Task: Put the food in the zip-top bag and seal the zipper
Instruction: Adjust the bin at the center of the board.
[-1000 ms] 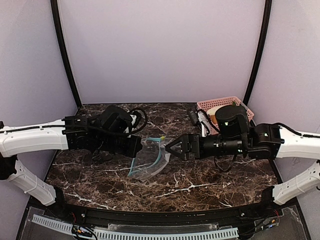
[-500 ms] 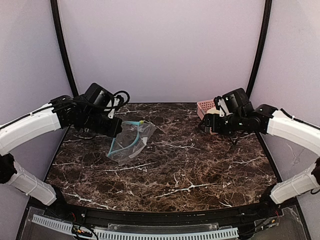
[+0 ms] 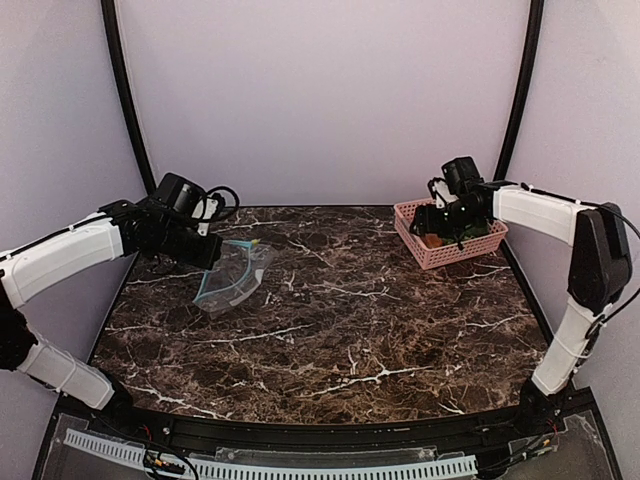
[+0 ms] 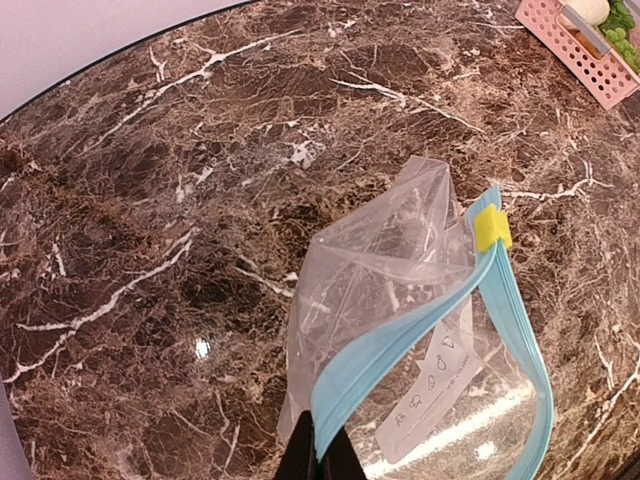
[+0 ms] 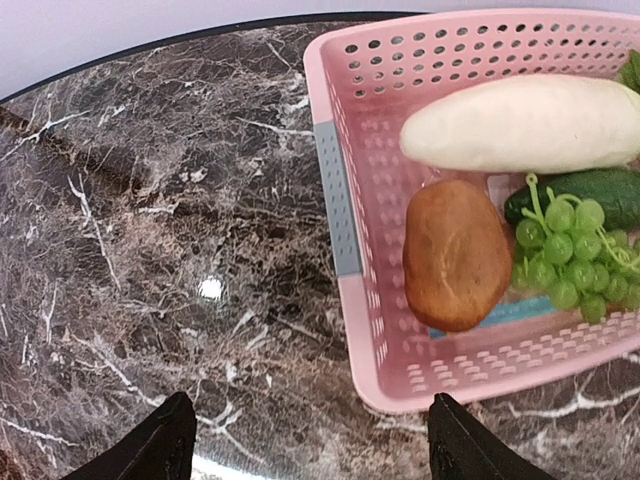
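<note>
Pinching the zipper (image 4: 420, 340) end, left hand (image 4: 320, 455) props the bag (image 4: 385, 260) mouth-open on the counter's (image 3: 350, 330) left for loading, while right hand (image 5: 310, 445), spread wide, hovers over the basket (image 5: 335, 200) lining up the brown lump (image 5: 455, 255).

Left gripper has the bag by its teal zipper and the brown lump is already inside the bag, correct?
No. The left gripper does pinch the zip-top bag by its zipper, but the brown lump lies in the pink basket, as the right wrist view shows.
</note>
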